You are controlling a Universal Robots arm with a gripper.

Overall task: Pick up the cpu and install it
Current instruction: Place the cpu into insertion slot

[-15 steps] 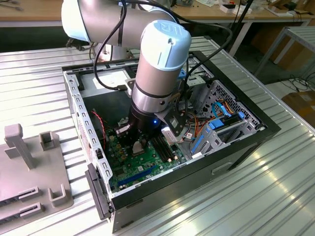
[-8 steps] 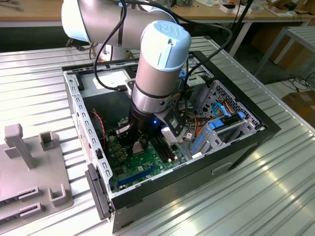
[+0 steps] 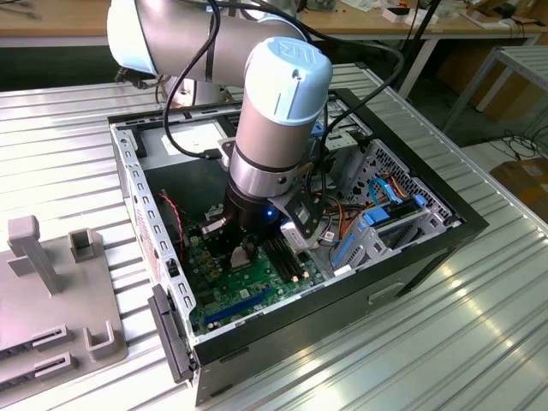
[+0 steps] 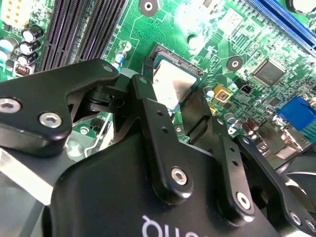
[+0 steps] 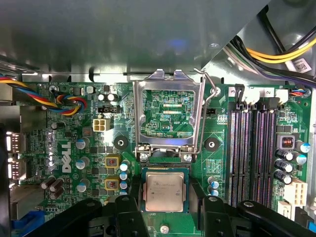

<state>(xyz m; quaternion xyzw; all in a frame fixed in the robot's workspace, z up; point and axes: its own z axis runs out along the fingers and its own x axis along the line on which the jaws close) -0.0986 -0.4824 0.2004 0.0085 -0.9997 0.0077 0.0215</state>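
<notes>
So the pincer (image 5: 165, 200) is down inside the computer case (image 3: 137, 171) and closed on the cpu (image 5: 164, 190), with a black finger (image 5: 200, 195) on each of two opposite edges. In both wrist views the cpu sits flat, silvery top up, right at the socket on the green motherboard (image 5: 98, 148). I can't tell whether it's fully seated.

Just beyond the cpu, the hinged metal frame (image 5: 169, 79) is flipped up and open, and its wire lever (image 5: 205, 118) is beside it. The dark memory slots (image 5: 252, 153) run alongside. A bundle of coloured wires (image 5: 69, 103) lies over the far corner of the board.

In the exterior view the arm (image 3: 274, 111) comes down into the middle of the case, with a black cable (image 3: 193, 86) looped around it. The drive bays with blue tabs (image 3: 377, 223) are on the exterior view's right.

The case lies open side up on a ribbed metal surface (image 3: 411, 342), shiny with long reflections. On the exterior view's left there's a grey holder plate (image 3: 51, 282) with upright blocks, well apart from the case. Behind all that is a wooden surface (image 3: 68, 17) along the back. A metal-legged stand (image 3: 505, 68), floor cables (image 3: 514, 141) and a cardboard box (image 3: 527, 180) are off on the exterior view's right.
</notes>
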